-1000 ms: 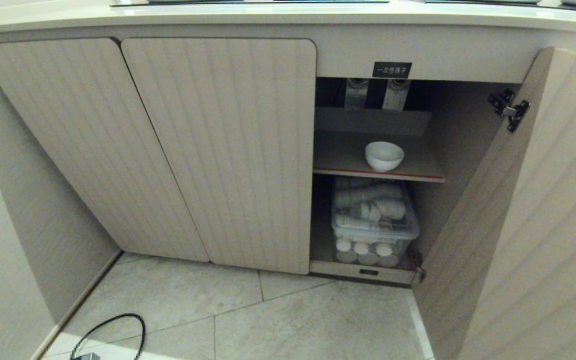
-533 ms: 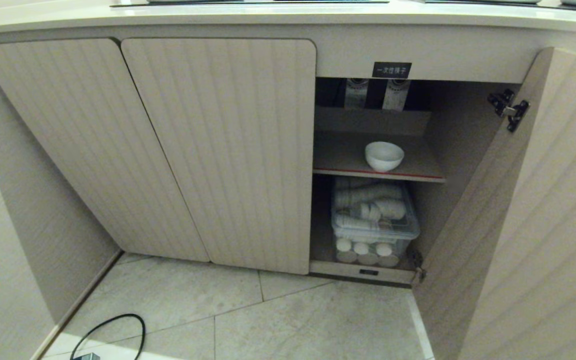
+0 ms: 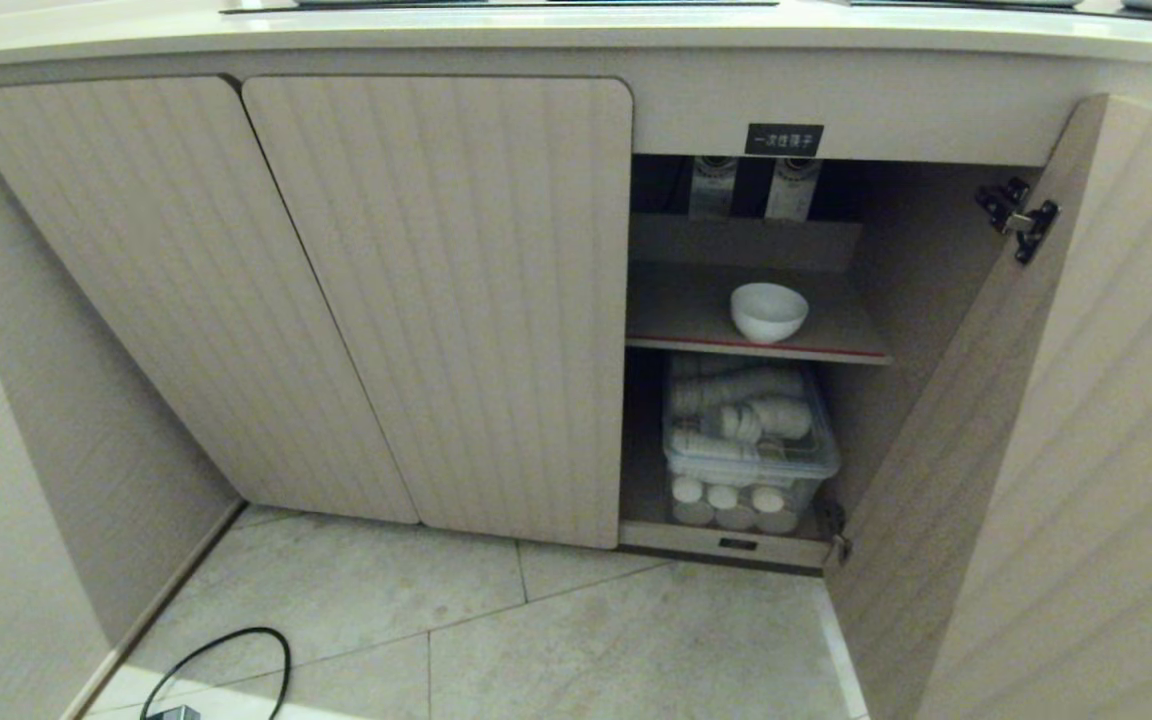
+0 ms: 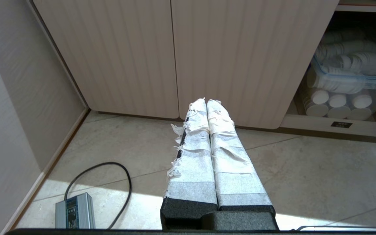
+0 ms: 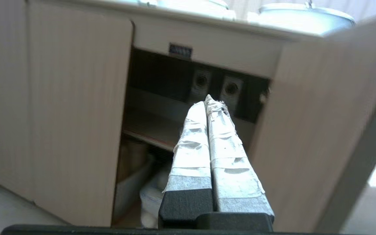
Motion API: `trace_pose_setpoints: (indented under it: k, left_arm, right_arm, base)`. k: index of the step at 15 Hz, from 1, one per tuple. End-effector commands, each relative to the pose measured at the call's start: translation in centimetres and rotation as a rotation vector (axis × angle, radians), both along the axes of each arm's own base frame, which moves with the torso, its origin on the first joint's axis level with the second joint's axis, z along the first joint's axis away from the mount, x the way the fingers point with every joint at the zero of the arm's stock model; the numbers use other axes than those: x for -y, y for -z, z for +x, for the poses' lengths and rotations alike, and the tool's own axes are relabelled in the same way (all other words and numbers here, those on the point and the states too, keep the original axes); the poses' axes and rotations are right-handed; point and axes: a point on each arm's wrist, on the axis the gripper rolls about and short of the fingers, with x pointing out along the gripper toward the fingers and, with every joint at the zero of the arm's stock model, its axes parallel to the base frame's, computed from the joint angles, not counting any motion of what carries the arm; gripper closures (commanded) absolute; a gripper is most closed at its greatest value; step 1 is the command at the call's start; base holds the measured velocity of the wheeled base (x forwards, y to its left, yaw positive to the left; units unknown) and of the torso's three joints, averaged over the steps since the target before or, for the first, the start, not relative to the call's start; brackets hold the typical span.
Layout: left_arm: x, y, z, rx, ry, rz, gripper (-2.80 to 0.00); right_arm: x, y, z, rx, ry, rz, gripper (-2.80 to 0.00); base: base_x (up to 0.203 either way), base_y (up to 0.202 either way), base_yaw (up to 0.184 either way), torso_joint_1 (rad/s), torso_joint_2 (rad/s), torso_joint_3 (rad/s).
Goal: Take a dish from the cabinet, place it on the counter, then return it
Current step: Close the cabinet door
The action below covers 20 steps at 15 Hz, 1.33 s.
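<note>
Dish [image 3: 768,311]: sat on the red-edged shelf [image 3: 756,345] inside the open cabinet [image 3: 436,300]. Right gripper [image 5: 209,101]: fingers pressed together, empty, facing the opening. Left gripper [image 4: 206,101]: fingers together above the floor [image 4: 305,176].

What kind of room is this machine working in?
Most likely a kitchen, perhaps a catering one: a counter over a ribbed cabinet, a white bowl on its shelf, stacked disposable cups below, lidded pots on top.
</note>
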Motion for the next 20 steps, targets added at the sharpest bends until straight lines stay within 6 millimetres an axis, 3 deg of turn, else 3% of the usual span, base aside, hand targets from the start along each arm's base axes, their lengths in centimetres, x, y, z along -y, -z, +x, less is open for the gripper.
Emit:
trace_pose_setpoints:
  k: [1, 5, 10, 13, 17, 20]
  left_arm:
    - [0.0, 0.0, 0.0, -0.001, 0.0, -0.001, 0.0]
    - [0.0, 0.0, 0.0, -0.001, 0.0, -0.001, 0.0]
    - [0.0, 0.0, 0.0, -0.001, 0.0, -0.001, 0.0]
    - [0.0, 0.0, 0.0, -0.001, 0.0, -0.001, 0.0]
    - [0.0, 0.0, 0.0, -0.001, 0.0, -0.001, 0.0]
    - [0.0, 0.0, 0.0, -0.001, 0.0, -0.001, 0.0]
  right_arm:
    - [0.0, -0.7, 0.8, -0.004, -0.045, -0.004, 0.0]
    - [0.8, -1.9, 0.3, 0.138, -0.163, 0.011, 0.0]
    - [1.7, -3.9, -1.5, 0.344, -0.026, 0.185, 0.0]
    - [2.4, -6.2, -2.9, 0.46, 0.07, 0.276, 0.0]
    - [3.2, -9.0, -3.9, 0.44, 0.233, 0.41, 0.0]
    - [3.5, -10.0, -4.0, 0.378, 0.313, 0.449, 0.0]
  base:
    - [0.0, 0.0, 0.0, 0.0, 0.0, 0.0]
    - [0.0, 0.0, 0.0, 0.0, 0.0, 0.0]
    - [0.0, 0.0, 0.0, 0.0, 0.0, 0.0]
    - [0.0, 0.0, 0.0, 0.0, 0.0, 0.0]
    - [0.0, 0.0, 0.0, 0.0, 0.0, 0.0]
    - [0.0, 0.0, 0.0, 0.0, 0.0, 0.0]
